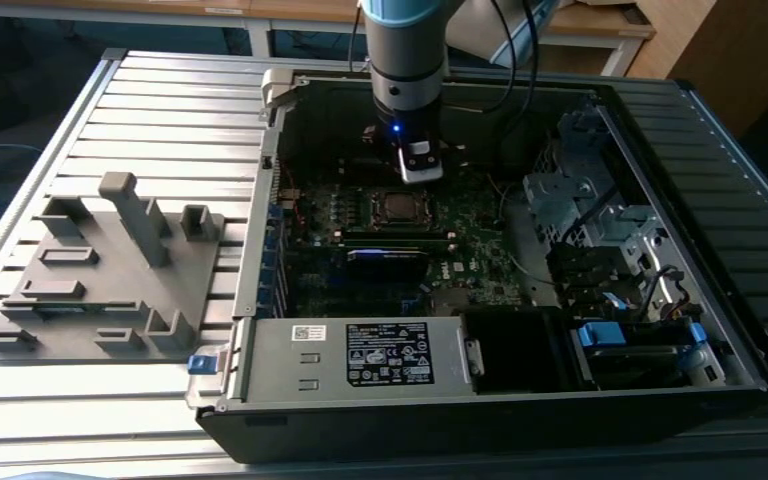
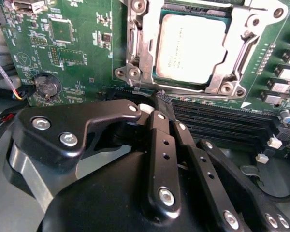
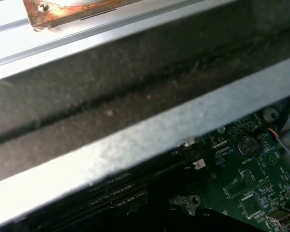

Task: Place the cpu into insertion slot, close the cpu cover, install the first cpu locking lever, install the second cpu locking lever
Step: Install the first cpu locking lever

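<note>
The computer case (image 1: 704, 215) lies open on its side on the slatted worktop (image 1: 157, 110), so the green motherboard (image 2: 77, 48) faces up and the arm can reach it from above. In the second wrist view the cpu (image 2: 191, 46) sits flat in the insertion slot (image 2: 195, 9), silver top upward, and the cpu cover (image 2: 135, 48) looks to be folded down around it, its cut-out framing the chip. I cannot tell whether either locking lever is latched. The hand (image 2: 160, 100) looks closed, its black fingers (image 2: 159, 125) drawn together with nothing between them. It hangs just beside the socket, over the long black memory slots (image 2: 217, 123). My guess is that it is pinched shut to serve as a pushing tip. A grey parts fixture (image 1: 104, 270) stands on the worktop at the exterior view's left, close beside the case.
</note>
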Robot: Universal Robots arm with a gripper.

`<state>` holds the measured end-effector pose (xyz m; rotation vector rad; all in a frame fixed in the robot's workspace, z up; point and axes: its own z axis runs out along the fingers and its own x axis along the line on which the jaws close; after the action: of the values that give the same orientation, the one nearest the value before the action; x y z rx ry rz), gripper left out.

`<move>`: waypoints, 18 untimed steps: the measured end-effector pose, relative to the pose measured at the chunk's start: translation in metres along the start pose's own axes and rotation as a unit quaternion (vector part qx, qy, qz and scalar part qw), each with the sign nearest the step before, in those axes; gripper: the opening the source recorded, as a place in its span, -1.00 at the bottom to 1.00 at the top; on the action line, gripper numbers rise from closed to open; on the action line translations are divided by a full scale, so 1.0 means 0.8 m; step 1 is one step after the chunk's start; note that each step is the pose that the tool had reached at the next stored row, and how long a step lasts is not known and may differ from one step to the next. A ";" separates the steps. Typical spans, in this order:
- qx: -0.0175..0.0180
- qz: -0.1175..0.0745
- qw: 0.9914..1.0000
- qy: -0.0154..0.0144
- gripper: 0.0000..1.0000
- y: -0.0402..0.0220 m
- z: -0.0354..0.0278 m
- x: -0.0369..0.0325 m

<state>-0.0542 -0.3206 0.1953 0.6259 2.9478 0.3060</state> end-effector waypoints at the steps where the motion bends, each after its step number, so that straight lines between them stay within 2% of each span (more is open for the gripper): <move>1: 0.000 0.000 1.000 0.000 -0.80 -0.0001 0.0001 0.0000; 18: -0.001 -0.002 1.000 -0.002 -0.80 -0.0048 0.0004 -0.0022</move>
<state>-0.0541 -0.3247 0.1943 0.6197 2.9446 0.3066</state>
